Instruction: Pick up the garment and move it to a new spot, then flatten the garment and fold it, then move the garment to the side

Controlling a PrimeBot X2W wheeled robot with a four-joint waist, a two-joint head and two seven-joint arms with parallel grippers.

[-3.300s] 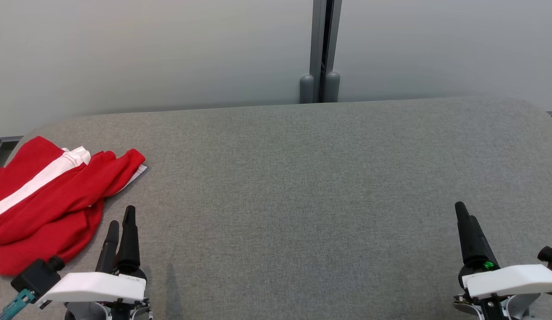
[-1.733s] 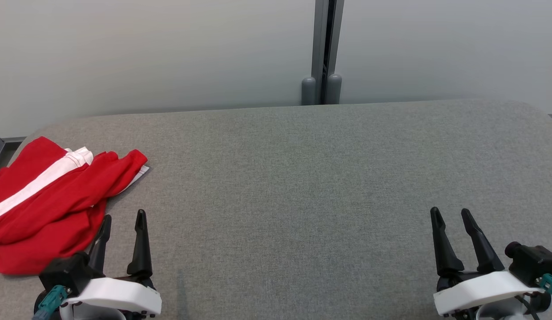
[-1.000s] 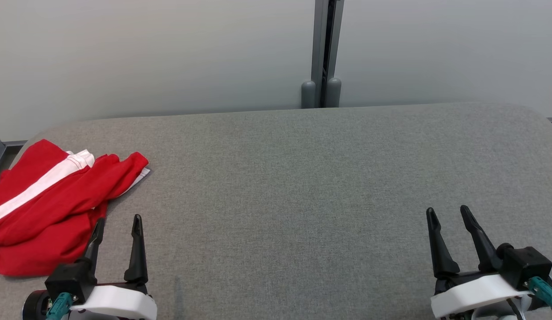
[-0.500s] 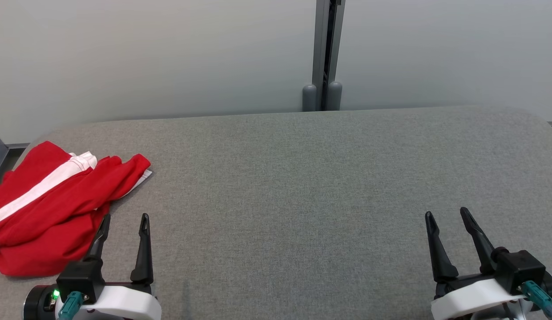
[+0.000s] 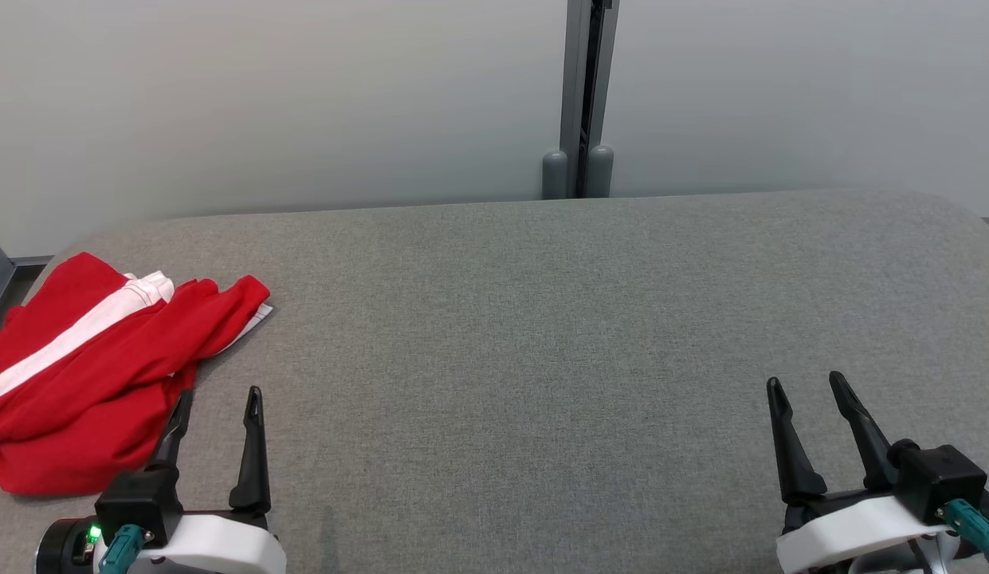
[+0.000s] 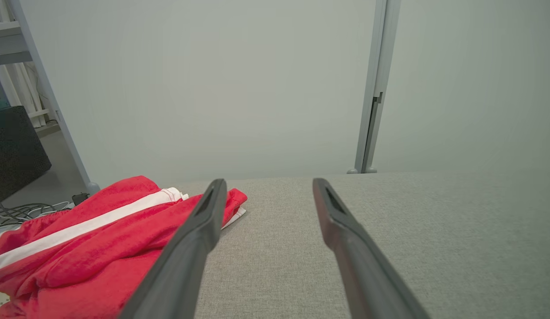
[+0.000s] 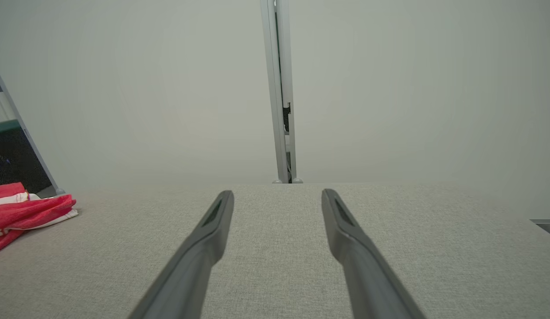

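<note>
Nearest me, my left gripper (image 5: 219,395) sits at the lower left with its two fingers spread wide and nothing between them. My right gripper (image 5: 806,380), at the lower right, is just as wide and just as empty. A few seconds ago both were rolled on edge, one finger hiding behind the other. Since then the wrists have turned to show the full gap, and over the last second they have barely stirred. The scene has also slid down a little in my head view, which I put down to my head tilting, not to anything moving.

Just past my left fingers lies the garment (image 5: 88,375), red with a white stripe, in a crumpled heap at the left end of the table (image 5: 542,319), where it has been all along. My outer left fingertip overlaps its near hem, but only in my view: it hangs well above the cloth. My right gripper is well apart from it, over bare grey fabric. Beyond stands a pale wall with a grey post (image 5: 580,96).

I judge the first pick-up is not yet begun, and my left gripper is not yet lined up for it.
</note>
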